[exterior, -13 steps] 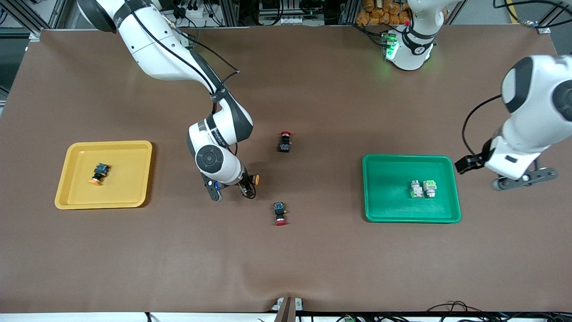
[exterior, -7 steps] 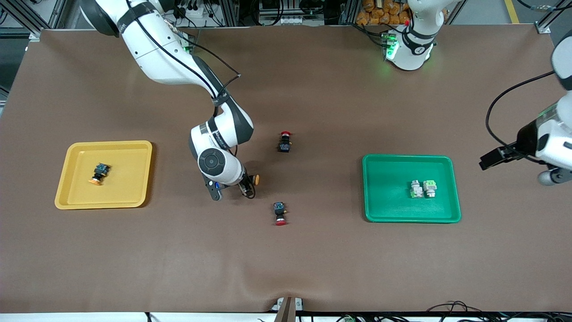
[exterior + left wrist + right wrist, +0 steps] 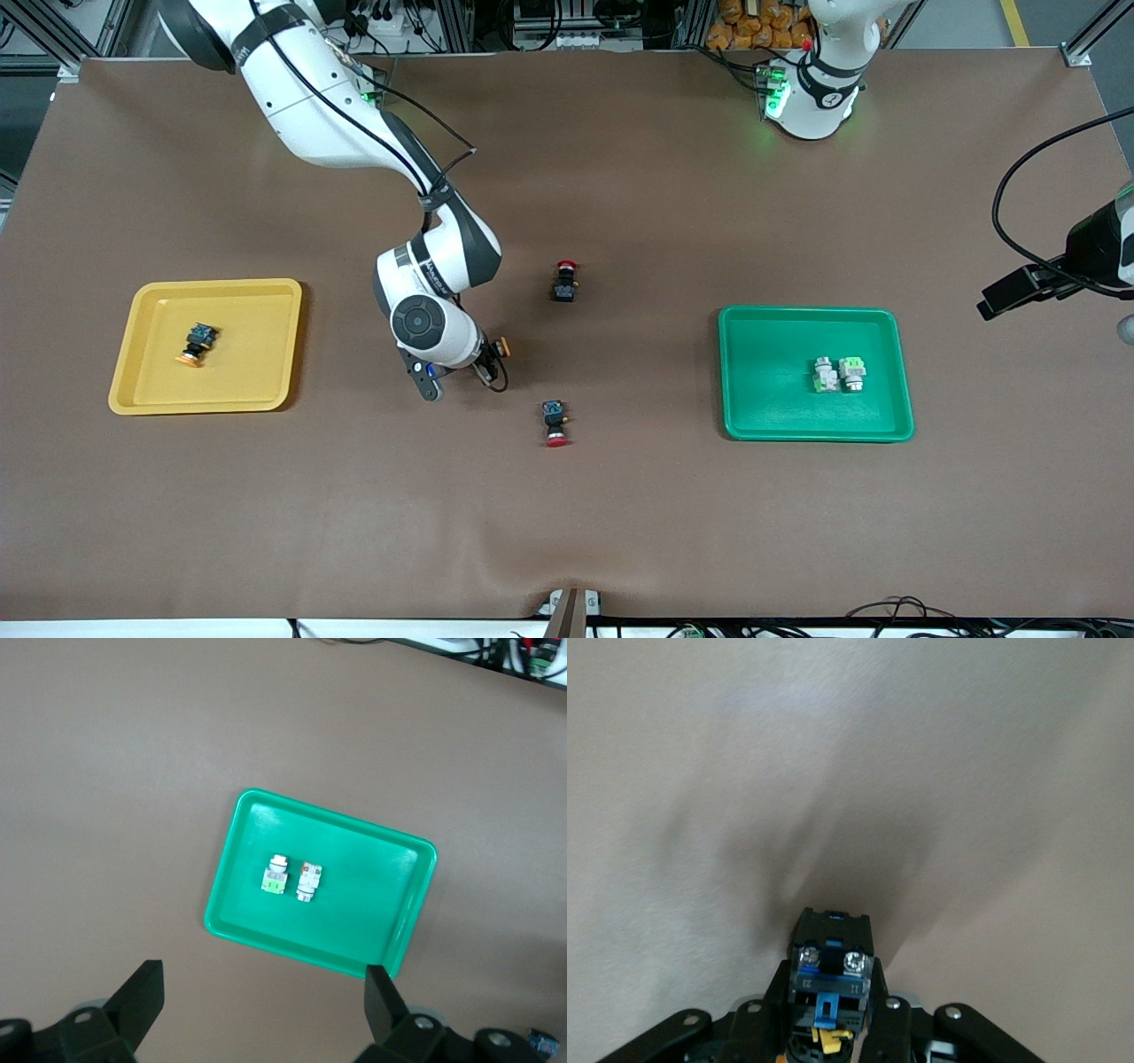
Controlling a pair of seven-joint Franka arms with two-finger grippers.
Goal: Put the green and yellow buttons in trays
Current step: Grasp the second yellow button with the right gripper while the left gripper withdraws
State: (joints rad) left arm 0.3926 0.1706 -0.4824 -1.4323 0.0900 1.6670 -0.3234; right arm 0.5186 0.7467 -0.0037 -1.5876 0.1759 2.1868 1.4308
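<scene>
Front view: the right gripper (image 3: 490, 359) sits low at the middle of the desk (image 3: 620, 532), its fingers clamped on the last loose yellow button (image 3: 502, 347), whose orange cap shows at the gripper's 1 o'clock. The yellow tray (image 3: 133, 390), at 9 o'clock from the gripper, already holds one yellow-capped button (image 3: 197, 343). The green tray (image 3: 735, 425), at 3 o'clock, holds both green buttons (image 3: 838, 374) side by side. Two red-capped switches (image 3: 564, 282) lie at the gripper's 1 and 4 o'clock and are not wanted. The left arm is still drawing up and away at the desk's edge, past the green tray.

Left wrist view: the left gripper (image 3: 264, 1010) hangs high over the desk beside the green tray (image 3: 232, 904), fingers spread apart and empty.

Right wrist view: the black body of the yellow button (image 3: 830, 970) is pinched between the right gripper's fingers.

The grasp looks made; the next move, I judge, is to lift clear and carry toward 9 o'clock over the yellow tray before release.
</scene>
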